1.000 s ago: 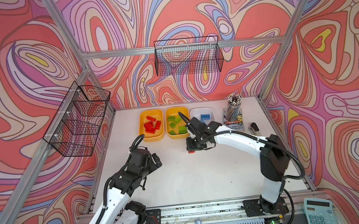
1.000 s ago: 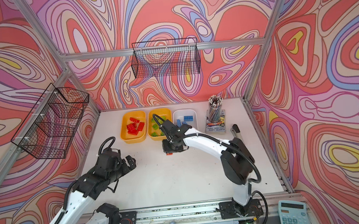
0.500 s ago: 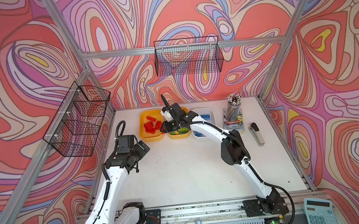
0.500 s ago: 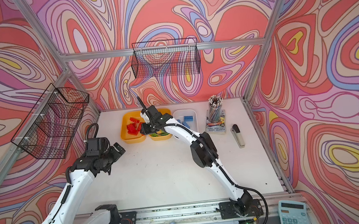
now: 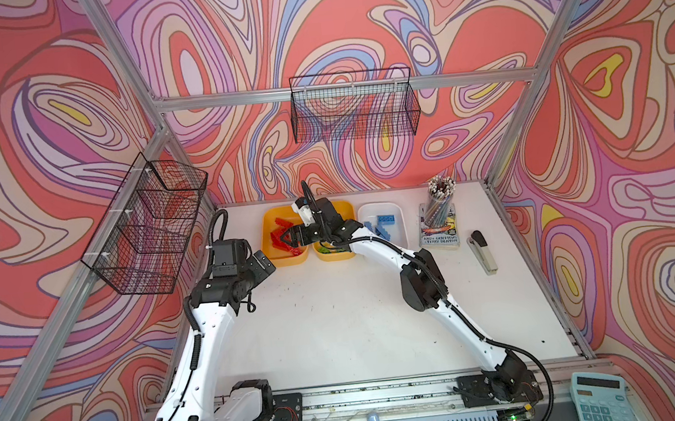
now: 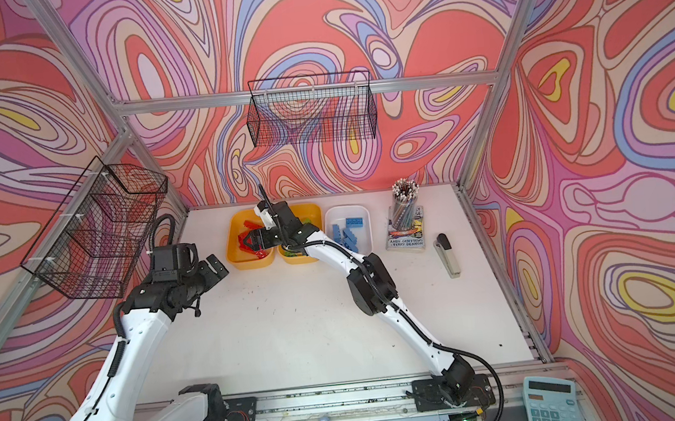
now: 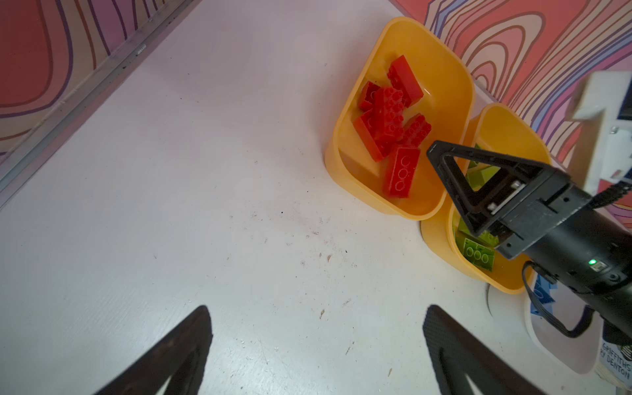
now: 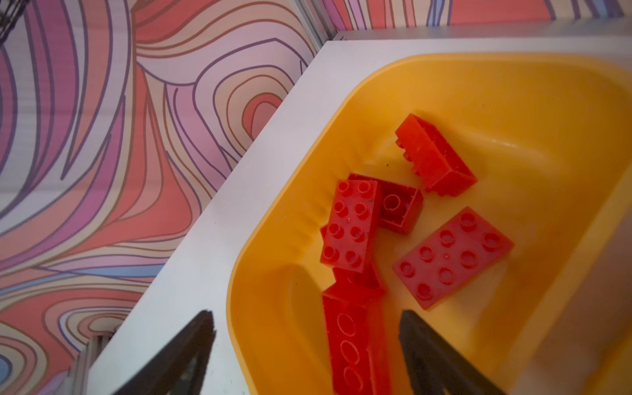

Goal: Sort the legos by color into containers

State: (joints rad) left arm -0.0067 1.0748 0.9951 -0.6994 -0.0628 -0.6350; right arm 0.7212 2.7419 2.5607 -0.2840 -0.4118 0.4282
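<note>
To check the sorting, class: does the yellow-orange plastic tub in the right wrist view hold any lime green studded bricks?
No, the yellow-orange plastic tub holds only red studded plastic bricks.

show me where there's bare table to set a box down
Widest: table middle, between left arm and right arm, tubs to front rail. Also front right, between stapler and rail. Crowded: back row, with pencil cup and book.

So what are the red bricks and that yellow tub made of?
The red bricks look like hard plastic: smooth, slightly shiny, with moulded studs. The yellow tub seems plastic too: glossy, with bright highlights on its rounded walls.
</note>
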